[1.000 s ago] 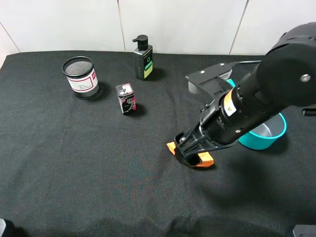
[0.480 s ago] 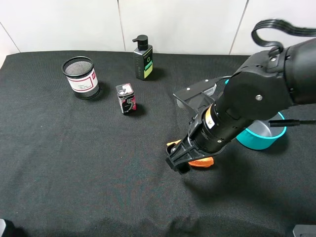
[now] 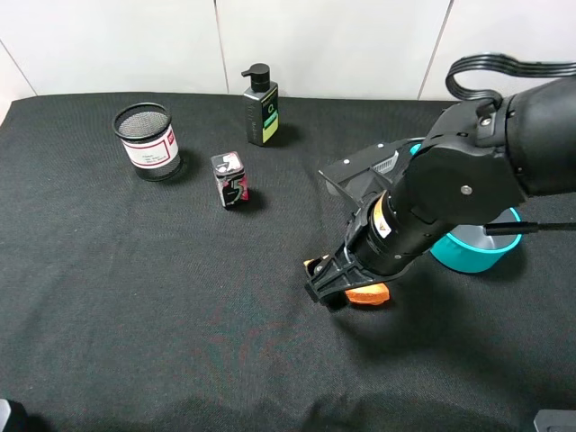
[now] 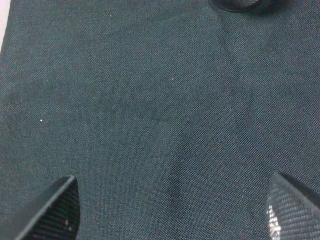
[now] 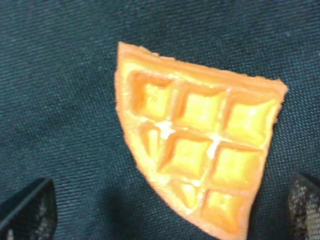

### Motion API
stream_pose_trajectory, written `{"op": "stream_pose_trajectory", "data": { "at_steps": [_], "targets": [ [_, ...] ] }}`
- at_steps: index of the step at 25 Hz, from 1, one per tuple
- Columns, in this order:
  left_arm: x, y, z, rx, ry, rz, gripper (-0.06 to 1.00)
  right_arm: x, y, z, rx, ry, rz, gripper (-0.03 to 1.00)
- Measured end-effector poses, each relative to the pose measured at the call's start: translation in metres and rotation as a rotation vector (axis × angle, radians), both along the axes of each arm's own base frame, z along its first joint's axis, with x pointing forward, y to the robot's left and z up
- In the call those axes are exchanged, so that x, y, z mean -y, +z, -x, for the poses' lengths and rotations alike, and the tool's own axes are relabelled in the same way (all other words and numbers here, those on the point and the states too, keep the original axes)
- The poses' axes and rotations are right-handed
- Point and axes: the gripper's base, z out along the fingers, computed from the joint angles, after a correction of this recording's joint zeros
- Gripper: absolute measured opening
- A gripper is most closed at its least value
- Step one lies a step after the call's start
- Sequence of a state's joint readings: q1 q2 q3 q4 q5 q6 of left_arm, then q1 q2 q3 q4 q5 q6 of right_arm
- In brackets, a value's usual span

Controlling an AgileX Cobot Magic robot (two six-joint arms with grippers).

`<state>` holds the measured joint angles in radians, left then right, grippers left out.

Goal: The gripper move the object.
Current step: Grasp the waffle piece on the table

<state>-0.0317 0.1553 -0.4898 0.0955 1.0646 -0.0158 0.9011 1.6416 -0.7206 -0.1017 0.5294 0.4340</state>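
Note:
The orange-yellow waffle wedge (image 5: 200, 140) lies flat on the black cloth, grid side up. In the exterior high view the right arm covers most of it, and only its orange edge (image 3: 367, 294) shows. My right gripper (image 3: 328, 290) hangs directly over the waffle. In the right wrist view the right gripper (image 5: 167, 212) is open, with one black fingertip (image 5: 30, 210) on each side of the wedge and nothing held. My left gripper (image 4: 170, 210) is open and empty over bare cloth. It does not show in the exterior high view.
A black mesh cup (image 3: 146, 141), a small printed box (image 3: 230, 179) and a black pump bottle (image 3: 261, 106) stand at the back left. A teal bowl (image 3: 486, 247) sits behind the right arm. The mesh cup's base (image 4: 235, 4) shows in the left wrist view.
The right arm has swung and lowered over the waffle, its gripper shifting slightly left. The waffle has stayed in place.

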Motion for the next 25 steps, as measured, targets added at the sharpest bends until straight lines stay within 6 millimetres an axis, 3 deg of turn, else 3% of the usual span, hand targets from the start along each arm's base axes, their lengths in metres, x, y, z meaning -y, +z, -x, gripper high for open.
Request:
{"op": "stream_pose_trajectory", "data": {
  "at_steps": [6, 25],
  "targets": [
    [0.000, 0.000, 0.000, 0.000, 0.000, 0.000, 0.79, 0.005, -0.001, -0.008, 0.018, -0.032, 0.003, 0.69],
    [0.000, 0.000, 0.000, 0.000, 0.000, 0.000, 0.79, 0.002, -0.030, -0.016, -0.007, -0.042, 0.023, 0.69]
  ]
}}
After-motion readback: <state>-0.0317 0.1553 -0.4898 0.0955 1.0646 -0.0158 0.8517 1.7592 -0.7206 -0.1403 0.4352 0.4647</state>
